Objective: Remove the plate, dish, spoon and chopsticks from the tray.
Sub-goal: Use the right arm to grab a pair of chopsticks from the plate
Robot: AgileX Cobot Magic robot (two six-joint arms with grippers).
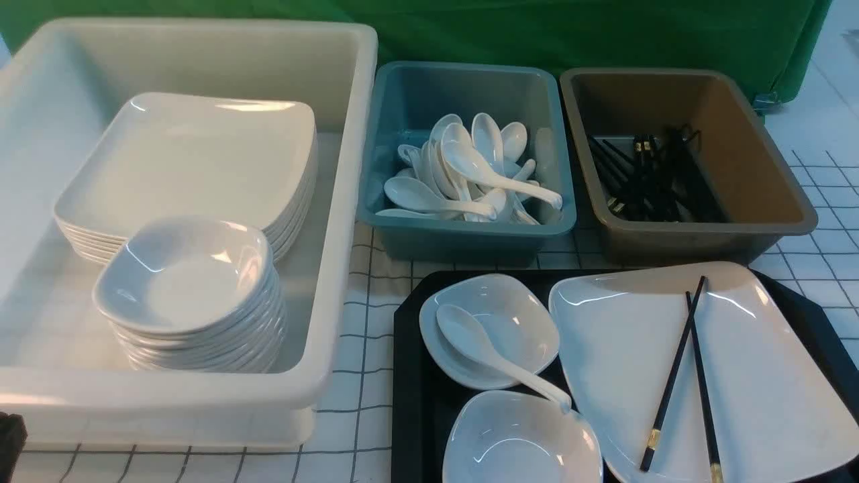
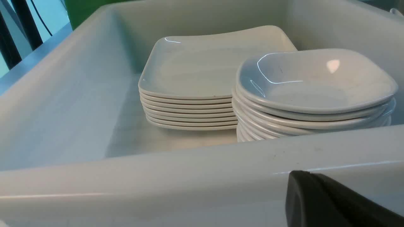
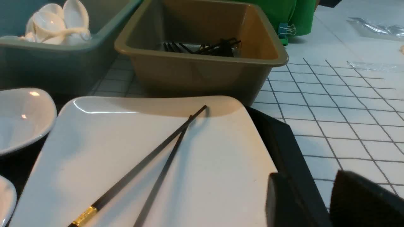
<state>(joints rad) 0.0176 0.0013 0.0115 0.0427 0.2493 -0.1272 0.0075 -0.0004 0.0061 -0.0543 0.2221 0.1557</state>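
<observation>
Pincer (image 2: 315, 201) closed, low, just outside the near wall of white bin (image 2: 157, 176). Past that wall, inside: stack of small dishes (image 2: 312, 94) nearest pincer; stack of flat plates (image 2: 195, 72) farther back, close beside the dishes.

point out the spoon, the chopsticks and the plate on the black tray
spoon (image 1: 503, 367): front view, on the handle just behind its bowl
chopsticks (image 1: 674, 372): front view, mid-shaft of the left stick
plate (image 1: 772, 382): front view, bare surface right of the chopsticks
</observation>
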